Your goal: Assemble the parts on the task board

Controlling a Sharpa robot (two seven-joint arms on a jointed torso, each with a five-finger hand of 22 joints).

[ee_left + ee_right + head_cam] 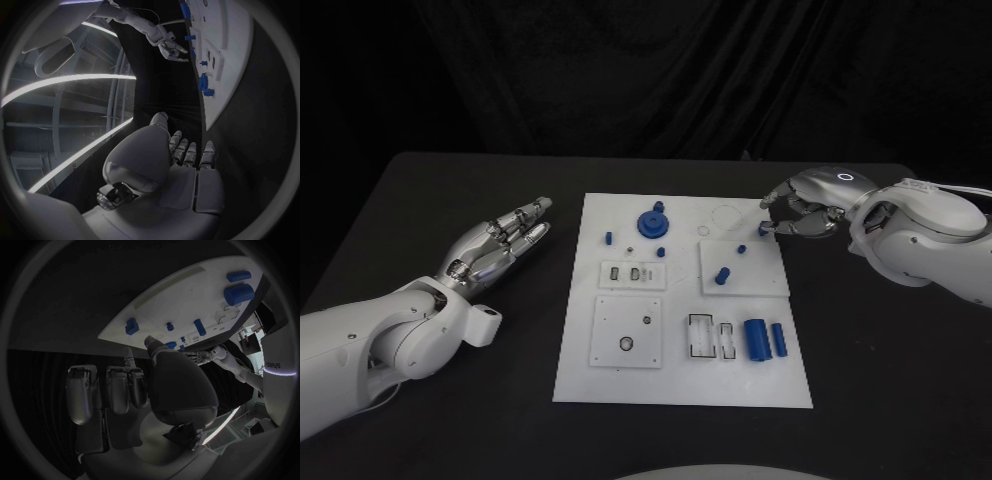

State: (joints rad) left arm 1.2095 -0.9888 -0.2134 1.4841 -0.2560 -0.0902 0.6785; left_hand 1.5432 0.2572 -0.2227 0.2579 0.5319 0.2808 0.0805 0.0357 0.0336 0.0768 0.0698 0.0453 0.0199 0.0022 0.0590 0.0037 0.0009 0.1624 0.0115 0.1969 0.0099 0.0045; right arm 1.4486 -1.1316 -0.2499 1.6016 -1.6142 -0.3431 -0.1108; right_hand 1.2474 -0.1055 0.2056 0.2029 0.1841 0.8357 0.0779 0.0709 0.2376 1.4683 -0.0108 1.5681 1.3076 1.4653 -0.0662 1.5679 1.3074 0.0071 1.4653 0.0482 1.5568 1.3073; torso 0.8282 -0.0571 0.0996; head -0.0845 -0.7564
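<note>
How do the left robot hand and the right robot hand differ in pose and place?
The left robot hand is held flat, fingers stretched out and holding nothing; the right robot hand has its fingers curled together above a small blue part. The left hovers beside the white board; the right reaches over its edge. Both are silver.

One partial word reads — "weys", on the white robot body (279, 365) — nothing else legible.

Task board (682, 375) lies between left hand (502, 240) and right hand (798, 212).

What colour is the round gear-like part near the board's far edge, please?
Blue, clearest in the head view: the gear-like part.
</note>
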